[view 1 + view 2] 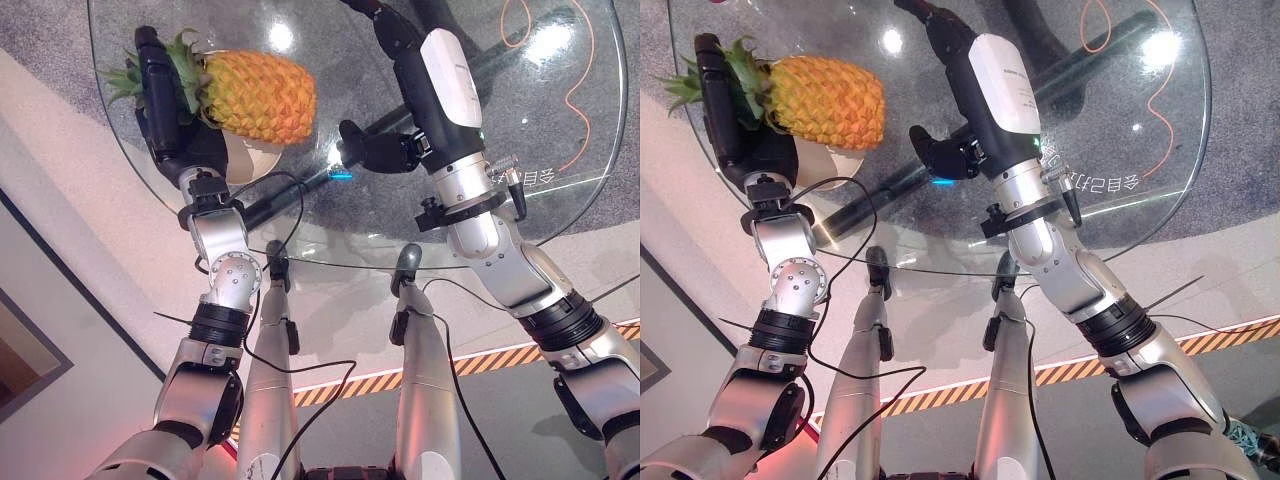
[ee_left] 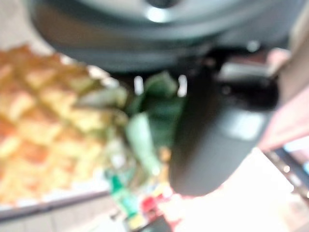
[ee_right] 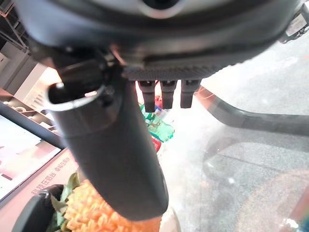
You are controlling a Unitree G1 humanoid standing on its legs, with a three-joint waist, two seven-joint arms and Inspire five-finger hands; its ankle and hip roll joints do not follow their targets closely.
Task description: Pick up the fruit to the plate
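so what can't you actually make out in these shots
- Plate: in the left eye view mostly hidden under the pineapple, so its full outline is unclear.
- Left robot hand: its fingers lie against the pineapple's leafy crown; exact grip unreadable, and the left wrist view is blurred.
- Right robot hand: fingertips foreshortened in the right wrist view.

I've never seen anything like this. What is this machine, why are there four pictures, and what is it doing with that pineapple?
It is a two-armed humanoid robot. Two pictures look down from its head; the other two sit on its wrists, very close to each hand. Before it stands a round glass table. A pineapple is held above a pale plate there. The left hand is at the pineapple's leafy end, holding it up. The right hand hovers over the glass, fingers relaxed, holding nothing.
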